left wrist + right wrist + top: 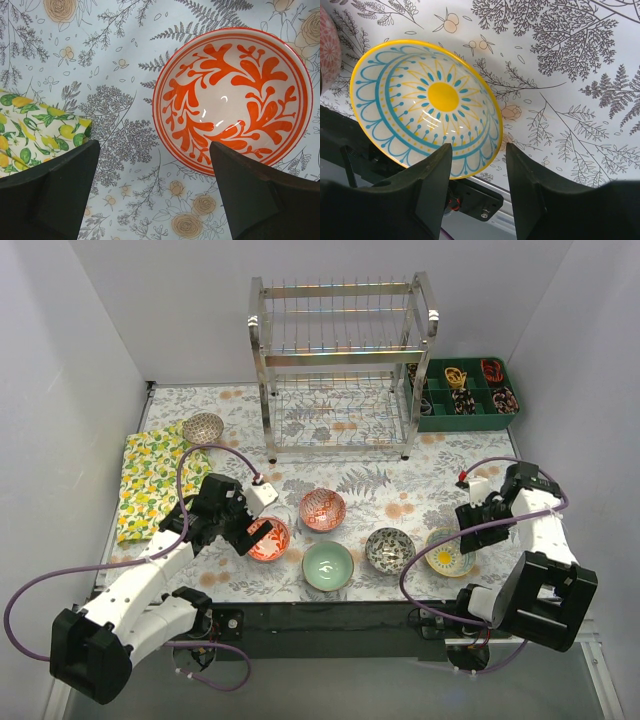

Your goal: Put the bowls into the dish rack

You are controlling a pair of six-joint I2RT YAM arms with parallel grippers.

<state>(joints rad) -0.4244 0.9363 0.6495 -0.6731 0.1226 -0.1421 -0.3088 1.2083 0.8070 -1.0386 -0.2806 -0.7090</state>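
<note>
The chrome dish rack stands at the back centre with no bowls in it. Six bowls sit on the floral tablecloth: grey speckled, pink-red, orange-red, pale green, dark grey patterned and yellow-centred. My left gripper is open just left of the orange-red bowl; in the wrist view its right finger overlaps the bowl's near rim. My right gripper is half open and closing over the yellow-centred bowl, whose near-right rim lies between the fingers.
A green compartment tray with small items stands at the back right beside the rack. A lemon-print cloth lies at the left and shows in the left wrist view. The table's front edge runs just in front of the yellow-centred bowl.
</note>
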